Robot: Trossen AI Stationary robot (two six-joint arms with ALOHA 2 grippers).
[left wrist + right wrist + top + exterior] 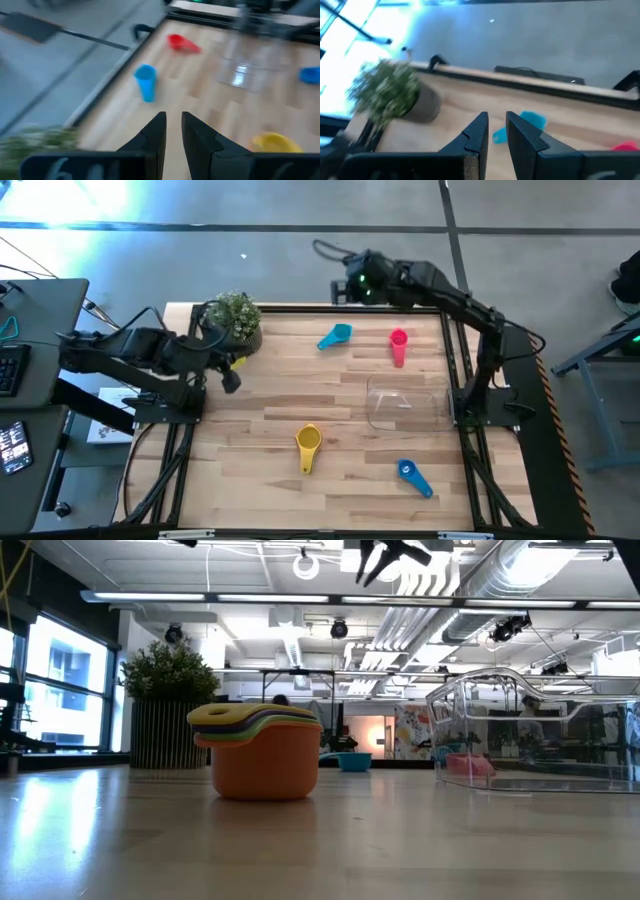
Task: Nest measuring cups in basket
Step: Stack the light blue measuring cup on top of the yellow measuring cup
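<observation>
Left wrist view: the left hand (173,131) has its fingers standing a narrow gap apart with nothing between them, raised above the surface (300,380). Straight ahead of it, well off, lies the light blue cup (146,82), and beyond that the magenta cup (182,43). The clear basket (250,60) sits farther out, off to one side. Nearer the hand, on that same side, the rim of the yellow-topped stack of cups (274,142) shows. Close behind the hand stands the potted plant (235,318).

The right hand (496,131) hangs high over the far edge of the surface. Its fingers are likewise slightly parted and empty. The light blue cup lies just ahead and below it, and the plant is far out to the side. In the low view, the stack (264,752) shows several cups already nested: salmon at the bottom, yellow on top. The blue cup (414,476) lies alone at the near edge, well away from both hands.

Risks from here, as I judge them: the narrow finger gap may be too tight to straddle a cup's rim or handle, so a descent could knock the cup skidding. Both hands have the light blue cup ahead and could collide. The basket's transparent wall is easy to clip when lowering a cup in.
</observation>
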